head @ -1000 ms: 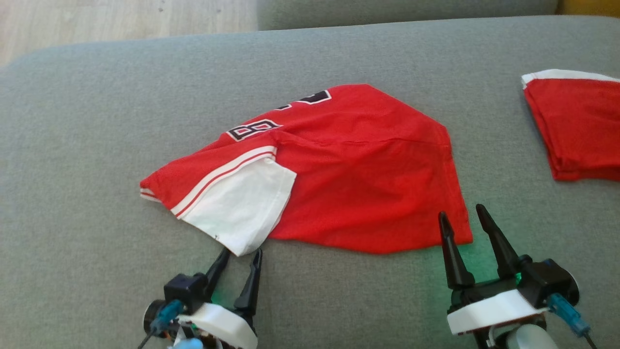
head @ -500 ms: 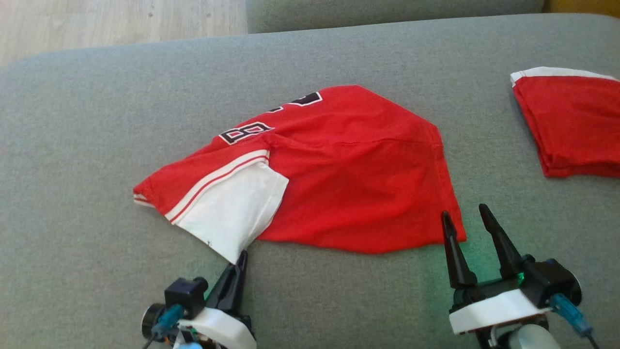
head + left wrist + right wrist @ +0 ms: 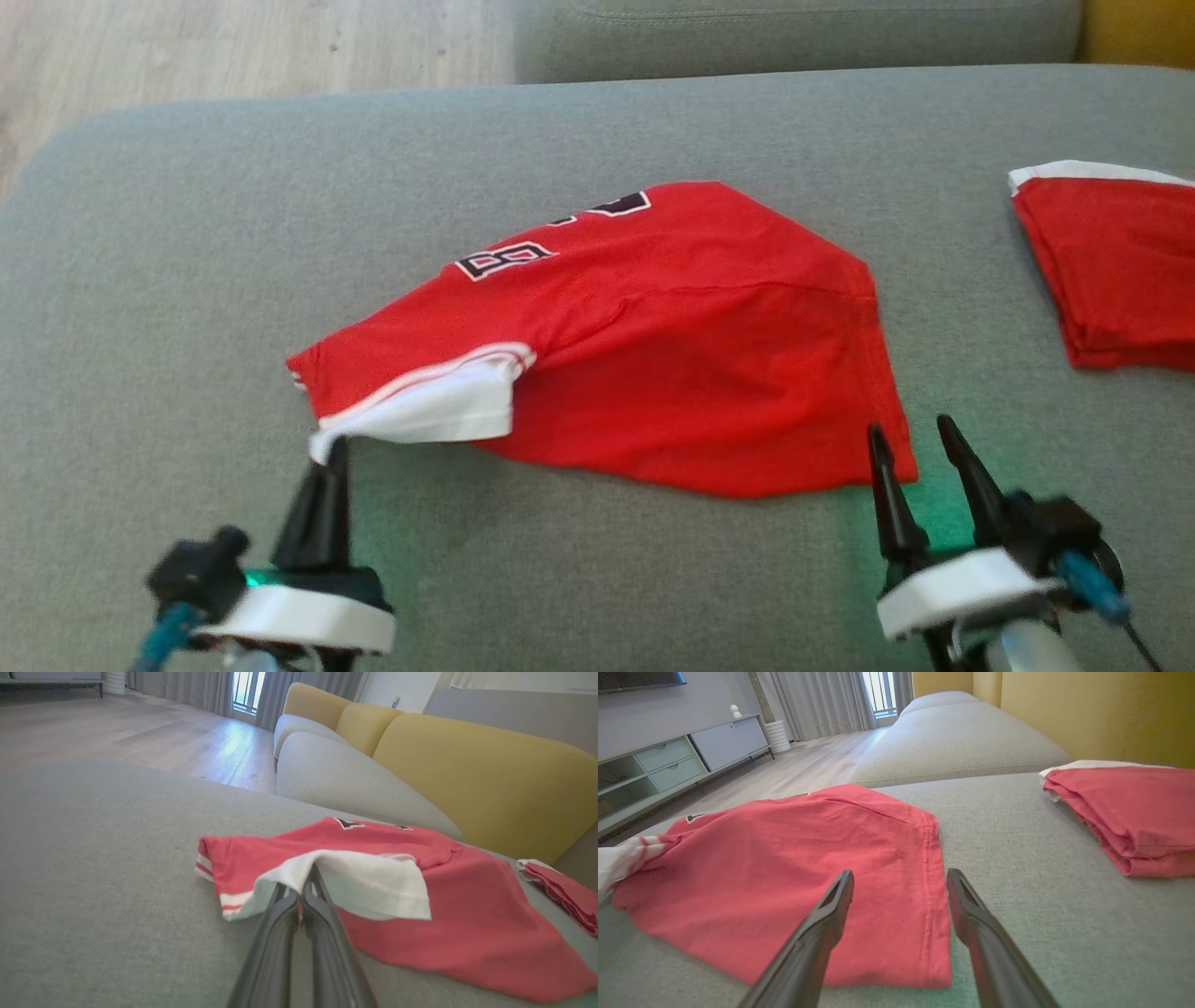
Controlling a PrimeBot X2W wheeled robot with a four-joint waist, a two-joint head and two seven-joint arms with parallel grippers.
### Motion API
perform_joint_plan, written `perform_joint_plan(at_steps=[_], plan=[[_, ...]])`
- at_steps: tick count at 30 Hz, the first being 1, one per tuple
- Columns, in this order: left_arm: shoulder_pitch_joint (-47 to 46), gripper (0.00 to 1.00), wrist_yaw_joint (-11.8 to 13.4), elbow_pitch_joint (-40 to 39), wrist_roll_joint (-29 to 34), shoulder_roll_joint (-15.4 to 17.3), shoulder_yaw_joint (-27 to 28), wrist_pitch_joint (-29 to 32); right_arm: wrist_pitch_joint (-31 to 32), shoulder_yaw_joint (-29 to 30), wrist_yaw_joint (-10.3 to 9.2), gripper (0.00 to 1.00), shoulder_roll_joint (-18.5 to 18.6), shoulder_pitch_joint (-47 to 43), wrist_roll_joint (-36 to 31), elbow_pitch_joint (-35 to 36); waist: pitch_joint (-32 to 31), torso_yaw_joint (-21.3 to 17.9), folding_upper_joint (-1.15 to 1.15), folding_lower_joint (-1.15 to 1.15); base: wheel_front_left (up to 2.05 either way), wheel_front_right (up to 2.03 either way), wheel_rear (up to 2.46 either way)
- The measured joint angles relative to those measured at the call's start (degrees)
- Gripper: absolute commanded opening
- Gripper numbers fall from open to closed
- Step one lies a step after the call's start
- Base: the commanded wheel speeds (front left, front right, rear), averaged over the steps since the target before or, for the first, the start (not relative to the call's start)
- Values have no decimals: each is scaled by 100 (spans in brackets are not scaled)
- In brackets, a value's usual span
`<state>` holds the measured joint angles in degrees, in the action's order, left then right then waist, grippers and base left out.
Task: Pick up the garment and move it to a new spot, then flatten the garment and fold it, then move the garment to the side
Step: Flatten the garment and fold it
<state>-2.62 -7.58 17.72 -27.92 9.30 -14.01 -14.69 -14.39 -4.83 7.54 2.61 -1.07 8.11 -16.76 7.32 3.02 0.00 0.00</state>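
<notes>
1. Nearest on the left, the left claw (image 3: 329,453) is pinched shut on a corner of the white sleeve (image 3: 448,411), holding it just off the grey sofa seat (image 3: 187,280). The bite looks thin. I judge a quick pull could slip the corner free, since the cloth is light and smooth and the dark fingers taper to narrow spikes
2. Nearest on the right, the right claw (image 3: 908,429) stands wide and holds nothing, its tips either side of the shirt's near right corner. I cannot tell whether they touch the cloth. Closing too high may catch one layer only, or snag the seat's woven cover
3. The red shirt (image 3: 691,373) lies in the middle of the seat, a rough wedge folded over itself. It has a stitched hem down its right edge and black-and-white numbers towards its far edge. Lifting from the left side alone would likely drag and bunch it, as the coarse seat fabric grips soft knit
4. Farther right, well apart, a second red shirt (image 3: 1111,261) sits folded in a thick stack with a white far edge. A wide swing right could knock it
5. Farthest are another grey cushion (image 3: 794,37), a rounded yellow backrest (image 3: 467,774) and a pale wood floor (image 3: 233,47) to the left
</notes>
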Motion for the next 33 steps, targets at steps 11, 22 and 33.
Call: perform_joint_plan(at_steps=[11,22,33], plan=[[-202,0,0,-783,-600,330,123,0,907,259,0,100,339,1970,304,-1653,304,171,0,1,0,0,0],[-434,0,0,-865,-698,444,-93,0,1137,147,0,100,377,2949,501,-2907,596,409,0,1,0,0,0],[-435,0,0,-833,-689,453,-263,0,1012,-249,0,40,426,3382,670,-3669,559,528,0,1,0,0,0]])
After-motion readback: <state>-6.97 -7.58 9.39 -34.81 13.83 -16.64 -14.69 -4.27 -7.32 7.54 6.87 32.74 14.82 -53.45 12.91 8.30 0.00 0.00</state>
